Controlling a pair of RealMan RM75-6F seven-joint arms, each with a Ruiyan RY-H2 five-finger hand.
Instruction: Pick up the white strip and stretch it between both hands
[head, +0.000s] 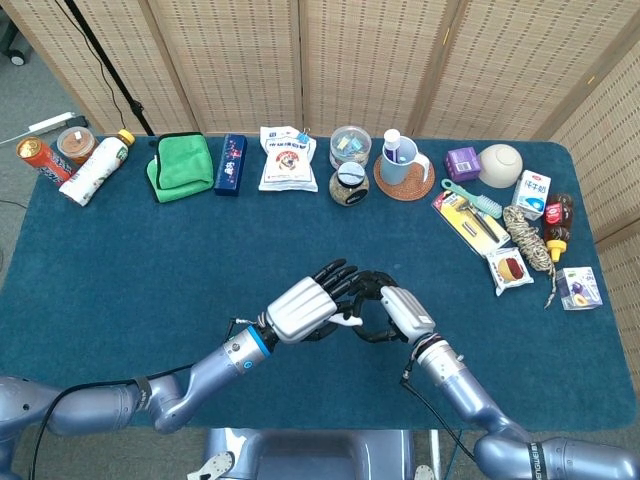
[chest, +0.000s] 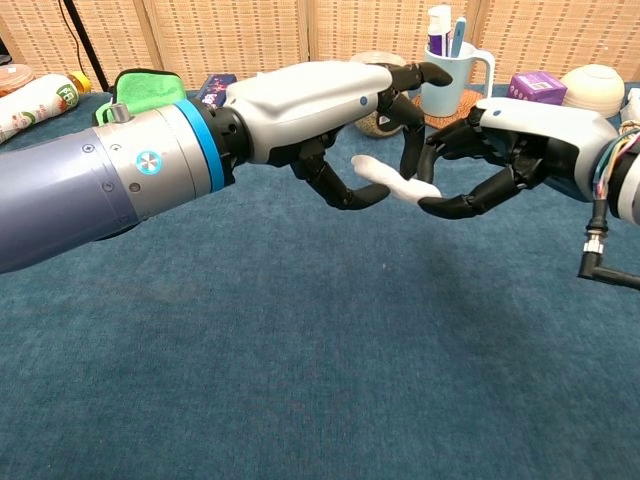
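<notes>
Left hand (chest: 330, 115): fingers curled around the strip's near end; a firm grip cannot be told.
Strip (chest: 385, 180): white, held off the desk (chest: 250, 380) between both hands.
Right hand (chest: 510, 150): far end pinched.
Step judged: second grasp being taken. Next: left grip confirmed, hands drawn apart.

Both views are bright and evenly lit by soft, diffuse light from above, with no harsh glare. In the chest view a faint, blurred shadow lies on the blue counter (chest: 300, 380) just below the left robot hand (chest: 330, 100) and right robot hand (chest: 510, 145). The hands' pale shells carry mild sheen. The head view is sharp throughout, its straight edges bowing slightly near the borders.
</notes>
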